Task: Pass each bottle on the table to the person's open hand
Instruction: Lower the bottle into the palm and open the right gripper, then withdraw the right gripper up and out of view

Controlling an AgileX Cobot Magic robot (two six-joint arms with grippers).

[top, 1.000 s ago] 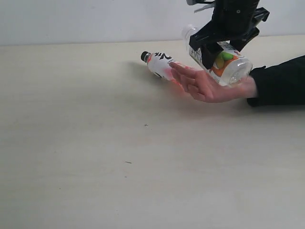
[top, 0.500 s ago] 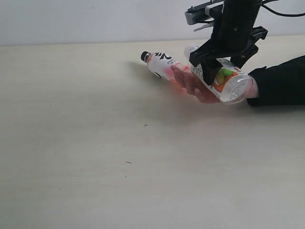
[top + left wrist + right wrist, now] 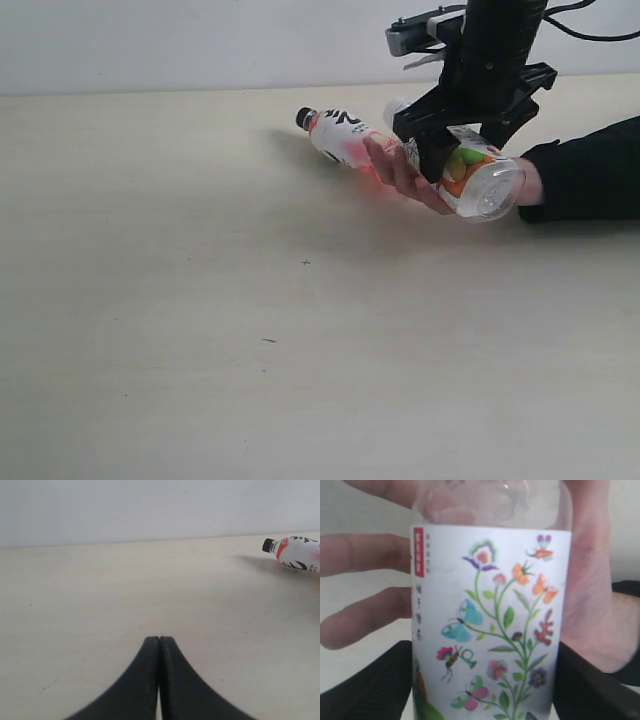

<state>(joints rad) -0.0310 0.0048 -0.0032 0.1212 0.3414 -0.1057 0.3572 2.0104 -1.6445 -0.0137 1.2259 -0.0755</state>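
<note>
My right end effector (image 3: 462,140) is matte black and angular, with a grey block (image 3: 413,36) mounted up by the wrist and a thin black cable (image 3: 590,37) running off it; my left end effector (image 3: 159,647) shows two smooth, curved black fingers (image 3: 140,680).

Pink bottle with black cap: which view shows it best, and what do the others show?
The exterior view: the pink bottle lies on the table, only its base hidden behind the person's open hand. The left wrist view crops it at the edge; the right wrist view misses it.
</note>
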